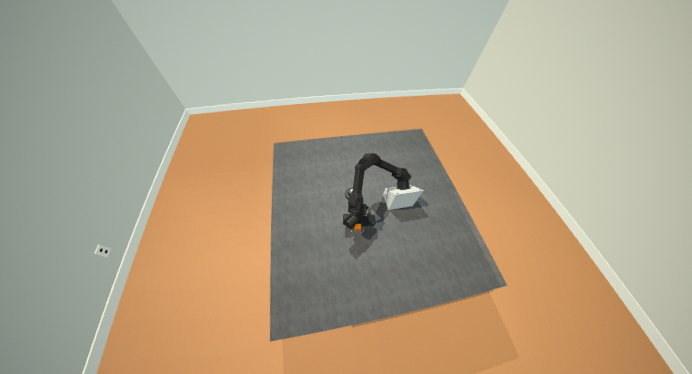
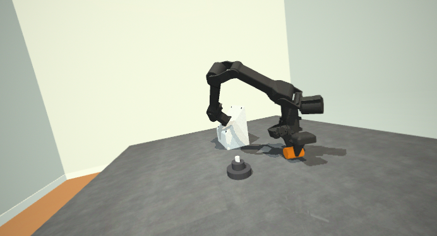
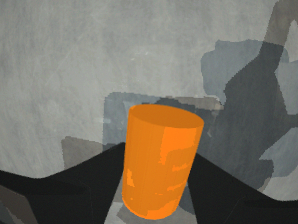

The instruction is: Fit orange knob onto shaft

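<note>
the round pedestal (image 1: 348, 193) (image 2: 239, 173) stands on the gray mat (image 1: 310, 284) (image 2: 158, 198) (image 3: 65, 50), dark and stepped, with a wide lower disc and a narrower collar above it. the silver shaft (image 2: 237, 159) rises upright from the middle of that collar, bare, with no knob on it; it looks nearly white in the exterior view, and i can't make out which way its flat side faces. the orange knob (image 1: 358, 227) (image 2: 291, 153) (image 3: 162, 162) is well apart from the pedestal, to its right and farther back in the exterior view, lying on its side at the mat. the gripper (image 1: 358, 226) (image 2: 294, 150) (image 3: 157, 152) is over there too, pointing down, its black fingers partway together with the knob held between them, one against each long side. the wrist view shows the knob slightly slanted, one round end toward the top of the picture; that end looks plain, and the hole isn't visible. the white base (image 1: 405, 199) (image 2: 238, 133) sits behind the pedestal in the exterior view, and the black arm (image 1: 359, 181) (image 2: 256, 79) arches up from it and over to the knob's side of the pedestal.
</note>
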Controlling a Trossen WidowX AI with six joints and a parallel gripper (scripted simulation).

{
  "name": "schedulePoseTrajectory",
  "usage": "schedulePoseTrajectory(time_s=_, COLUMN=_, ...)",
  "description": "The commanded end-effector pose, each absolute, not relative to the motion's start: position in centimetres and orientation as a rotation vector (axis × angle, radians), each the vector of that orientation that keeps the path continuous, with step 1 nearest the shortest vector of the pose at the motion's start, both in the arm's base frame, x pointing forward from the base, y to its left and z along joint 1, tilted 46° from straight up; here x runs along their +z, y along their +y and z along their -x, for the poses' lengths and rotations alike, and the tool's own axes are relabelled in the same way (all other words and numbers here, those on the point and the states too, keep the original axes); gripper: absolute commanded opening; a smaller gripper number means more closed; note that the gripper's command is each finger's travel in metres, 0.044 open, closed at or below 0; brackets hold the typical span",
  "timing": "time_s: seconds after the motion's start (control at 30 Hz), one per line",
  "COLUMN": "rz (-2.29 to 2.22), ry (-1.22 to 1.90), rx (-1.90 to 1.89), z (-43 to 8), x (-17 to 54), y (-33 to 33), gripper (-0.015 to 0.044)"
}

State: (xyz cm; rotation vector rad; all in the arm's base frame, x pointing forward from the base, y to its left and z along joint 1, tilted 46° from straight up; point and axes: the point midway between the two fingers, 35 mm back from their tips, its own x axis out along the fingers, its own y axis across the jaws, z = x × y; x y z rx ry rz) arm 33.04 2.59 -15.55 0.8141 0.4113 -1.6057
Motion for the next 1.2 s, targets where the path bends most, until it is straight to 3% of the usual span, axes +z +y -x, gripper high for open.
schedulePoseTrajectory(time_s=0.0, rz=-0.805, ry=0.414, rx=-1.605, z=-33.01, x=-15.37, y=2.81, gripper=0.0181)
schedulePoseTrajectory(time_s=0.3, rz=-0.789, ry=0.431, rx=-1.598, z=-33.09, x=-14.62, y=3.58, gripper=0.0181)
schedulePoseTrajectory(time_s=1.17, rz=-0.333, ry=0.855, rx=-1.361, z=-33.09, x=-14.62, y=3.59, gripper=0.0181)
